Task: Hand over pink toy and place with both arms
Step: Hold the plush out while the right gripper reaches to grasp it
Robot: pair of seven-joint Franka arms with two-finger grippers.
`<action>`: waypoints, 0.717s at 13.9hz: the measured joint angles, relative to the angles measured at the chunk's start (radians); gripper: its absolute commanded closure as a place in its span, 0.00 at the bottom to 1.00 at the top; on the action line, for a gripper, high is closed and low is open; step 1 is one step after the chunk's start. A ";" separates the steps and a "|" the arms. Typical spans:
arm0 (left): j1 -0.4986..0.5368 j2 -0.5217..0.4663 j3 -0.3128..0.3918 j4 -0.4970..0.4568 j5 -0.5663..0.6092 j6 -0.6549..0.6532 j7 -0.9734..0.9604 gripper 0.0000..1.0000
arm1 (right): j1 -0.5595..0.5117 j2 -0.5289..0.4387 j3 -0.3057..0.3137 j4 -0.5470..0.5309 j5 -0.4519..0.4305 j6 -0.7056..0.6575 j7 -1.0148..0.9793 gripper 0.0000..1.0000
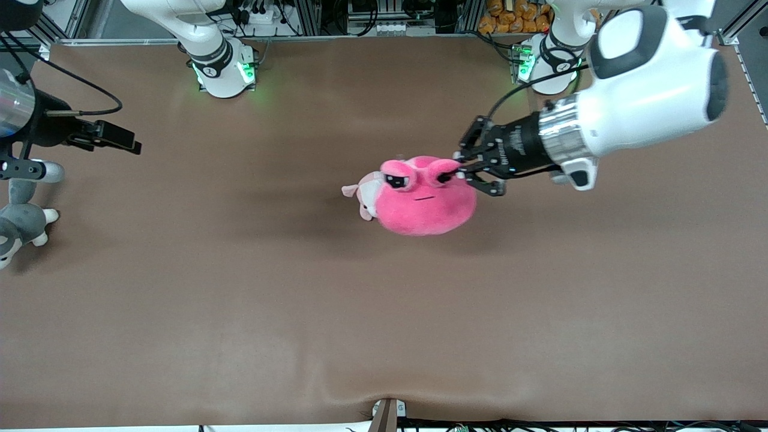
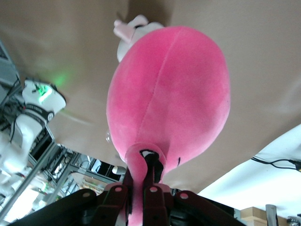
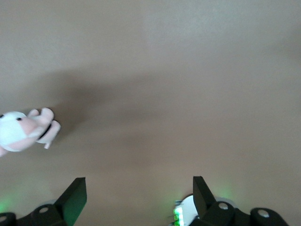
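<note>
At mid-frame of the front view the pink toy (image 1: 427,201) hangs above the brown surface (image 1: 240,312), pinched at one bulging eye by the left end effector (image 1: 465,170) — its fingers (image 2: 149,181) clamp a fold of plush. A pale puppy plush (image 1: 365,193) peeks out just beside it. At the frame's upper left edge, the right end effector (image 3: 138,193) waits over bare surface, jaws spread wide — near a grey plush (image 1: 21,225).

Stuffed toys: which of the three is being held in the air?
The big hot-pink toy, pinched at one bulging eye by the left gripper. The small pale pink puppy and the grey plush lie on the table; the right gripper is open.
</note>
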 measured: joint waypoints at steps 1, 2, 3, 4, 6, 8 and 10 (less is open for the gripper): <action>-0.024 0.018 0.000 0.018 0.000 0.024 -0.037 1.00 | 0.001 0.000 0.000 0.001 0.027 0.001 0.054 0.00; -0.044 0.032 -0.001 0.030 0.000 0.053 -0.070 1.00 | 0.002 0.000 0.000 0.001 0.057 0.001 0.108 0.00; -0.066 0.043 -0.001 0.037 0.000 0.084 -0.101 1.00 | 0.003 0.001 0.000 0.001 0.080 0.002 0.160 0.00; -0.089 0.052 -0.001 0.039 0.000 0.119 -0.130 1.00 | 0.008 0.002 0.000 0.001 0.097 0.005 0.210 0.00; -0.139 0.071 -0.001 0.040 -0.002 0.199 -0.192 1.00 | 0.035 0.006 0.001 0.001 0.118 0.035 0.319 0.00; -0.174 0.091 -0.001 0.042 -0.007 0.246 -0.249 1.00 | 0.078 0.011 0.002 0.004 0.149 0.082 0.440 0.00; -0.209 0.111 -0.001 0.056 -0.008 0.290 -0.265 1.00 | 0.128 0.022 0.003 0.010 0.202 0.143 0.600 0.00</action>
